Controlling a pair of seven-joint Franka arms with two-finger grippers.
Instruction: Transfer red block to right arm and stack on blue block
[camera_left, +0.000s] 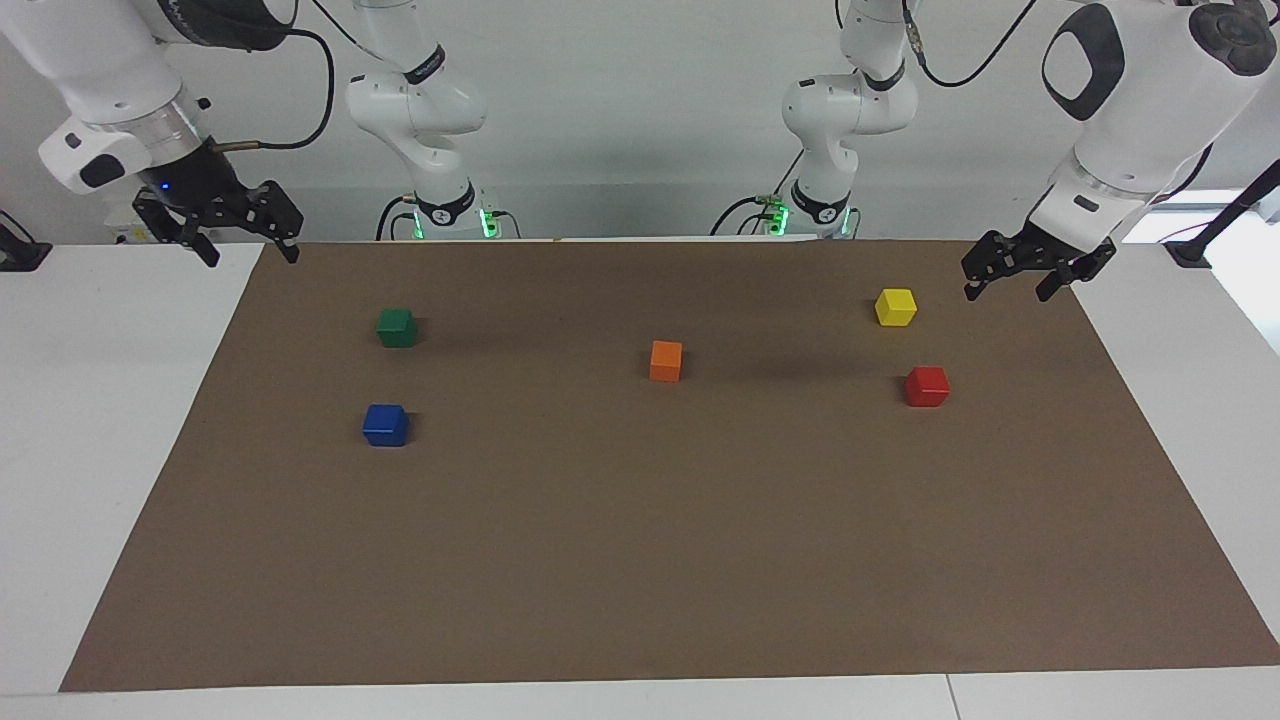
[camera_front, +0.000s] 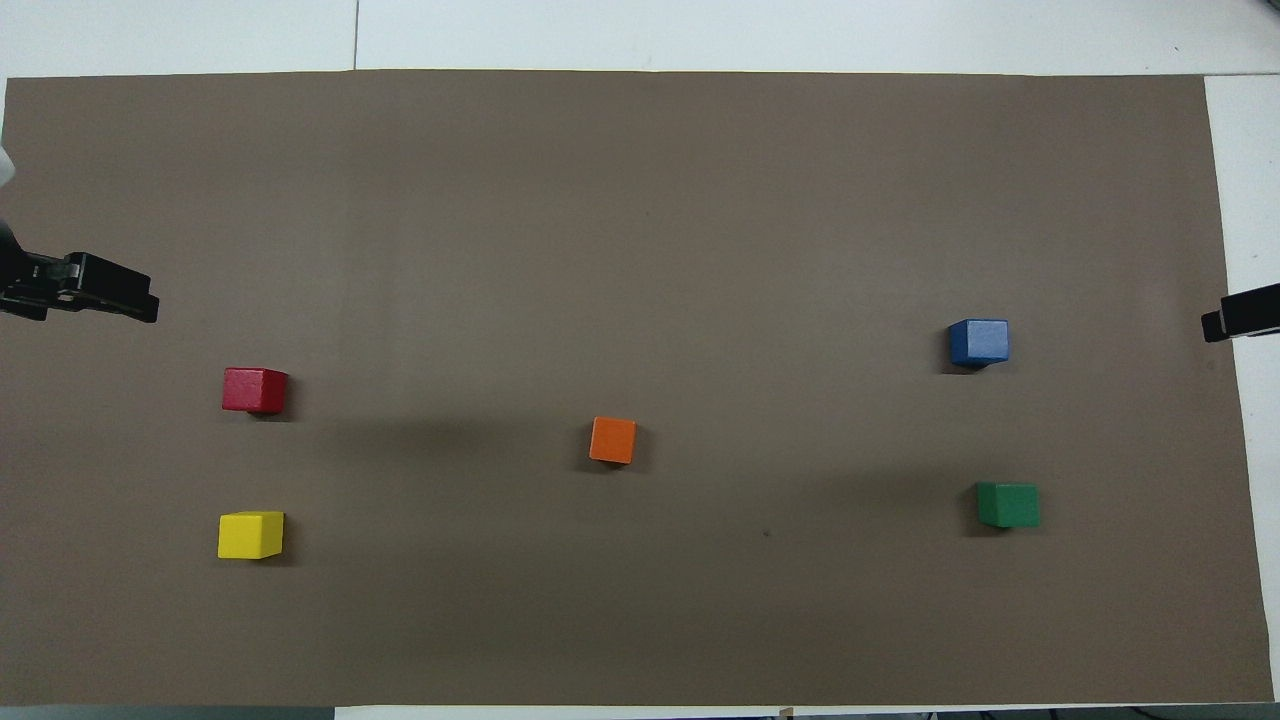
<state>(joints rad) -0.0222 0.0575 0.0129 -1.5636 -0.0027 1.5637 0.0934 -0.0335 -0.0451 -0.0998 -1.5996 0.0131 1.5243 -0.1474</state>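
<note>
Nothing started yet. Red block (camera_left: 927, 386) sits on the brown mat (camera_left: 640, 560) over the tabletop (camera_left: 90, 420), toward the left arm's end from the orange block (camera_left: 666, 360) and slightly farther from the robots than it. Yellow block (camera_left: 895, 306) is just nearer the robots than the red block. Blue block (camera_left: 386, 424) is toward the right arm's end from the orange block, well apart from it; green block (camera_left: 397, 327) is nearer the robots than the blue block.

Left tool (camera_left: 1010, 283) hangs in the air over the mat edge near the red block, fingers spread, empty. Right tool (camera_left: 250, 250) hangs over the mat edge at its own end, fingers apart, empty, waiting.

Risks, as a judgement: the yellow block is close to the red block, so a sloppy descent could nudge or grab the wrong cube. Handover in mid-air could drop the red block if the left tool lets go before the right tool clamps. Off-centre placement on the blue block would let it slide off.
</note>
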